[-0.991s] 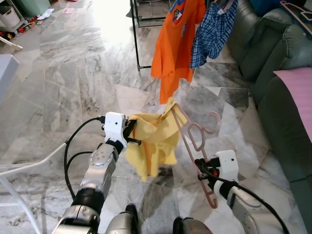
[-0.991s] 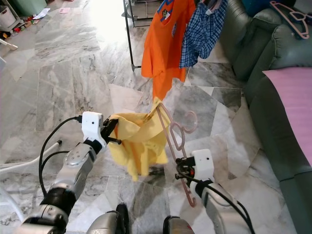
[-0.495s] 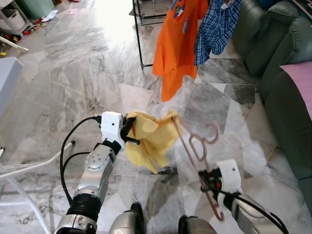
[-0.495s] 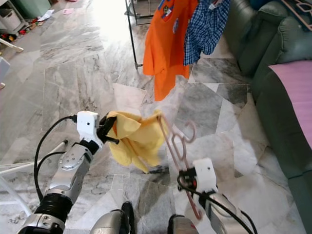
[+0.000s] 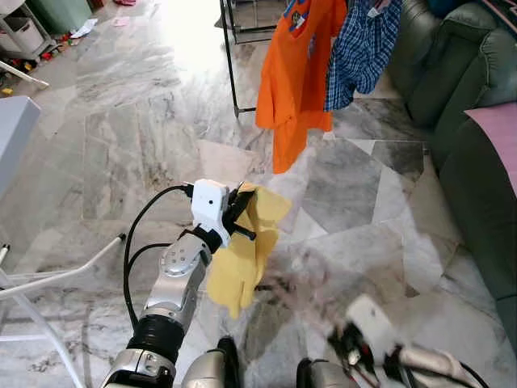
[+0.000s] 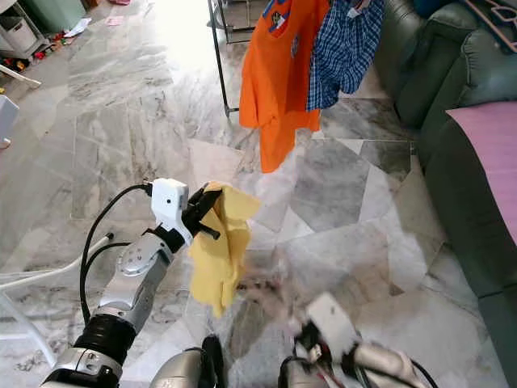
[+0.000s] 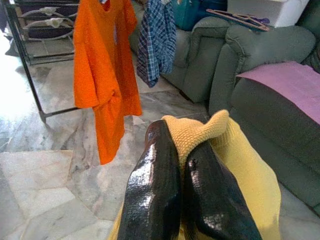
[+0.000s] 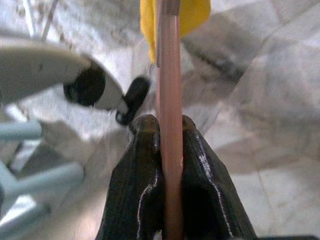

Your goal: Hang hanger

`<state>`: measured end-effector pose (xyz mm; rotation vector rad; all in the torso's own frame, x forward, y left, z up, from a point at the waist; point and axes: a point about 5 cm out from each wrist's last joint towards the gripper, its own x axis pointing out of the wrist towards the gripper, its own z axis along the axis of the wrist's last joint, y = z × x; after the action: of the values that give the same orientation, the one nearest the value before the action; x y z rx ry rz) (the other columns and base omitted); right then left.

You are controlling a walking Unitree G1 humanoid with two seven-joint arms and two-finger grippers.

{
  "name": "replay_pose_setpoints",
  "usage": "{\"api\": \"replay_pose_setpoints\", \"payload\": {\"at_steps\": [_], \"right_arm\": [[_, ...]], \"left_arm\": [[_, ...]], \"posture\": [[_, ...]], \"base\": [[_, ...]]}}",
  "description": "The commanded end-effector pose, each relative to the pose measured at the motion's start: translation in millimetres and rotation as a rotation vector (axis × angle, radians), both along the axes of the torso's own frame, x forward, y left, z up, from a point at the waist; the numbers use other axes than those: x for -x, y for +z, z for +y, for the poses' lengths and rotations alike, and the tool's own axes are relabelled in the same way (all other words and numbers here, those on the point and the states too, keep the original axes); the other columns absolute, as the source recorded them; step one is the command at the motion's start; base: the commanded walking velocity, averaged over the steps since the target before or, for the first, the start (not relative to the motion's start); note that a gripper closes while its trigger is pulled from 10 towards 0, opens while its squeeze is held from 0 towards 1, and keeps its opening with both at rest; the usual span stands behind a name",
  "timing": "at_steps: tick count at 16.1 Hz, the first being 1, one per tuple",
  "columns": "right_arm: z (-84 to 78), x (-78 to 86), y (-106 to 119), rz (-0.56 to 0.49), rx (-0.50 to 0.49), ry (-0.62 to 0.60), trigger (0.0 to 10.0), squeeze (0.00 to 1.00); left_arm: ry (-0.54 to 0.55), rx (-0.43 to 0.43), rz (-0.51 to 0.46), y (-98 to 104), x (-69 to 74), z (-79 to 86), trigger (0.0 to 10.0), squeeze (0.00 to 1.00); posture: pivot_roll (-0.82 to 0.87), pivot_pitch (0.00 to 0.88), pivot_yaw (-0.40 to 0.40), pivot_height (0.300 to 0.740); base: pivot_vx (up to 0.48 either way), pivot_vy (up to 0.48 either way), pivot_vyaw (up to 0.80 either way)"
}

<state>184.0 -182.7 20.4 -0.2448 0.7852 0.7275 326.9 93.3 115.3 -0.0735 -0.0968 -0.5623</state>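
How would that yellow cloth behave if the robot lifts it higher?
Probably floppy: the yellow cloth sags in folds below the left gripper, pinched at one corner. Likely light, since that pinch alone carries it. It might swing or slip.

Words to read: none that can be made out.
Orange shirt (image 6: pixel 275 77): it has a small blue and red picture near the collar, too small and blurry to read.
Checked shirt (image 5: pixel 359 44): no words on it.
Yellow cloth (image 5: pixel 242 259): no words on it.
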Motion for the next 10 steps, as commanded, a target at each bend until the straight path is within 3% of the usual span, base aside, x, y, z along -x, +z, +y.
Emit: {"api": "replay_pose_setpoints", "payload": {"at_steps": [1,4,6,8,10], "right_arm": [[4.8,8.3,0,0.014,0.011,0.079,10.0,0.00],[-13.3,7.4,5,-0.009,0.121,0.127,10.0,0.00],[-26.0,-10.0,19,-0.133,0.176,0.048,10.0,0.00],[-24.2,-24.2,36,-0.269,0.076,-0.045,10.0,0.00],[-19.5,-22.1,40,-0.291,0.057,-0.020,10.0,0.00]], "left_arm": [[-0.007,0.002,-0.024,5,-0.5,2.0,10.0,0.00],[-0.024,0.003,-0.025,6,-2.4,4.2,10.0,0.00],[-0.037,-0.021,-0.038,8,-5.6,7.6,10.0,0.00],[-0.030,-0.045,-0.021,4,-9.4,13.3,10.0,0.00],[-0.031,-0.049,-0.013,2,-9.6,15.7,10.0,0.00]], "posture": [[-0.17,0.197,0.094,0.740],[-0.18,0.196,0.101,0.740],[-0.19,0.193,0.110,0.740],[-0.19,0.195,0.115,0.740],[-0.19,0.198,0.118,0.740]], "base": [[0.000,0.000,0.00],[0.000,0.000,0.00],[0.000,0.000,0.00],[0.000,0.000,0.00],[0.000,0.000,0.00]]}}
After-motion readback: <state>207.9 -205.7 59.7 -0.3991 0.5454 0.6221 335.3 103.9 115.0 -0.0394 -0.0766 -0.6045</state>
